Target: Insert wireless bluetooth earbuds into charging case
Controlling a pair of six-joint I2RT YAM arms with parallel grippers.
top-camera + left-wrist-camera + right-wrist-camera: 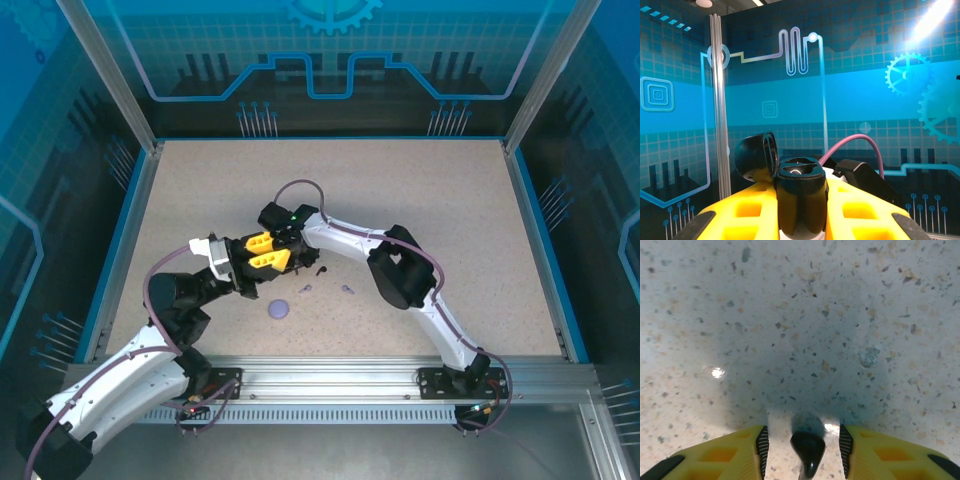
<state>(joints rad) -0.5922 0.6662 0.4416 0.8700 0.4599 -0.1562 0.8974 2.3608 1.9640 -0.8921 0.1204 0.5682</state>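
Two cases: one glossy black case (799, 205), its domed lid (757, 157) hinged open, sits at lower centre, clamped in the yellow plastic fingers of the left gripper (801, 189). One flat, round lavender case (279, 309) lies on the speckled table (430, 200) at lower centre. One lavender earbud (305, 289) and a second lavender earbud (347, 289) lie just right of it. One black earbud (808, 450), smooth and teardrop-shaped, stands at bottom centre inside the right gripper (802, 436). The jaws are narrow, with a gap on each side.

No readable text, brand, number or label anywhere; wall graphics (905, 75) purely pictorial
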